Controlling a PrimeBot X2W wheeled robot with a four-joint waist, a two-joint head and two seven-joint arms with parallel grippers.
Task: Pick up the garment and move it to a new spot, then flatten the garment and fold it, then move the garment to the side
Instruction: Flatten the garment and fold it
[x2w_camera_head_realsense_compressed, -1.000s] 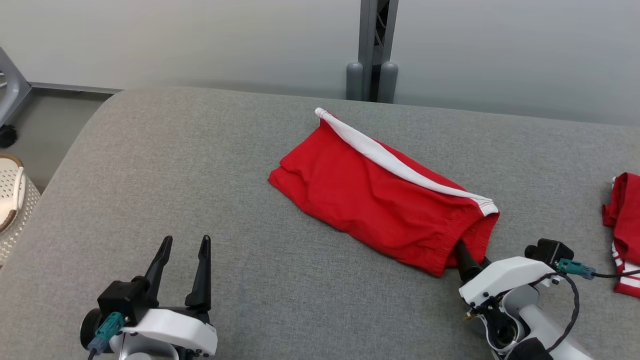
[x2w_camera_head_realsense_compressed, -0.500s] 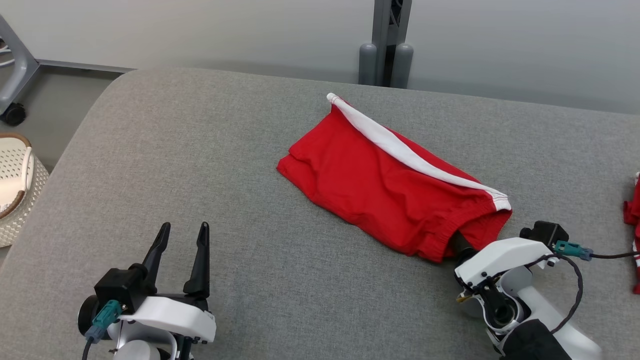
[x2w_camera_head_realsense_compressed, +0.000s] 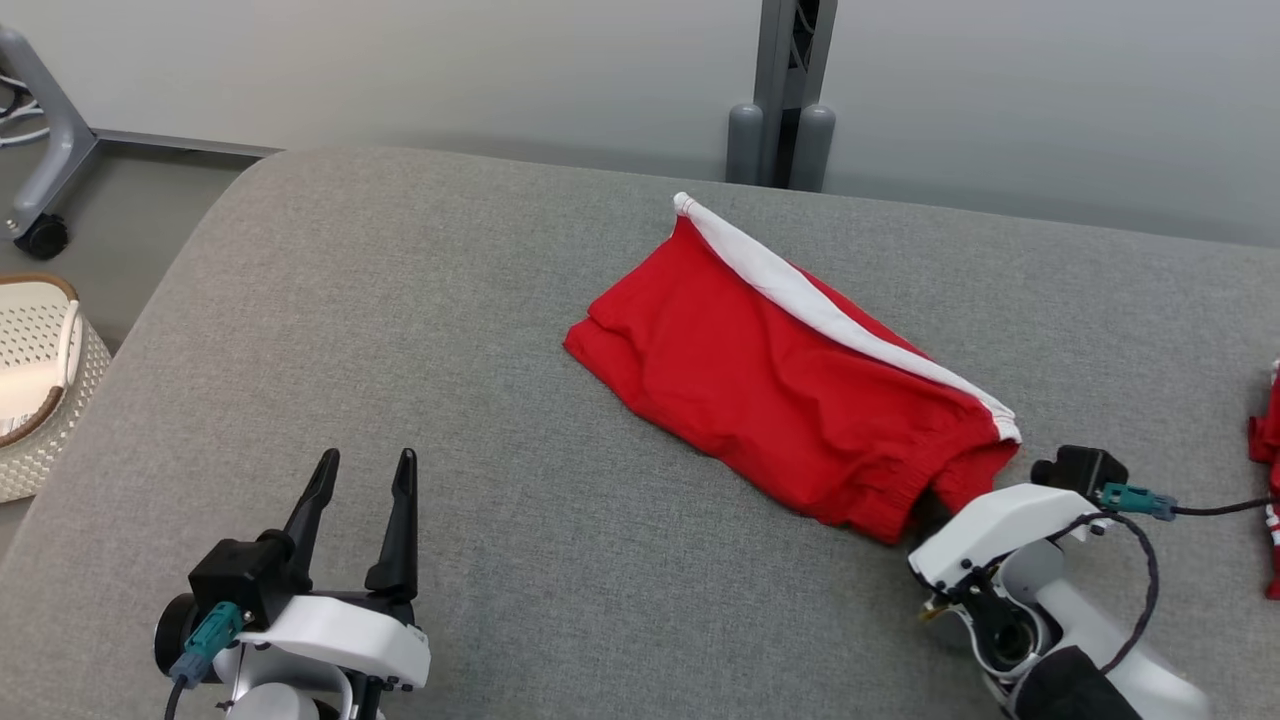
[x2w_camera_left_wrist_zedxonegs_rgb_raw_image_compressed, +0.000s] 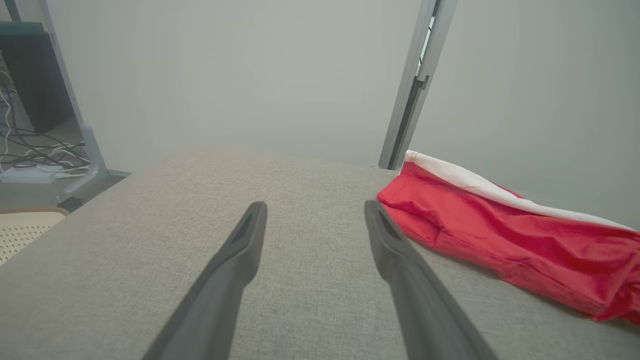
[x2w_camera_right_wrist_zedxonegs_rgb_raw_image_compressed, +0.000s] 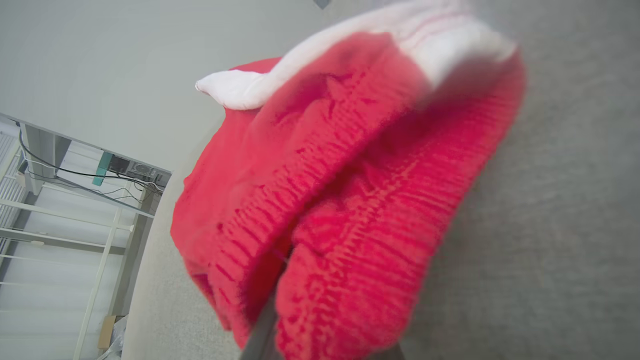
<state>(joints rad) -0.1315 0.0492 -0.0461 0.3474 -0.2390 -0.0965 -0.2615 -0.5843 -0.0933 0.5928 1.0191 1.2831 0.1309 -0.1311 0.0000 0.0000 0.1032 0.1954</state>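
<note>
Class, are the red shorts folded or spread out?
Folded: the shorts lie doubled, leg hems stacked, white stripe along one edge.

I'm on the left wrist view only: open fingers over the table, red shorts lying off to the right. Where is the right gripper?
Observer: In the head view the right gripper is at the shorts' near right end, its tips buried in the cloth.
Operator: Has it closed on them?
Observer: Can't tell. In the right wrist view the elastic waistband bunches over the jaws and hides them.
Operator: Anything else on the table?
Observer: A second red garment lies at the head view's right edge, apart from the shorts.
</note>
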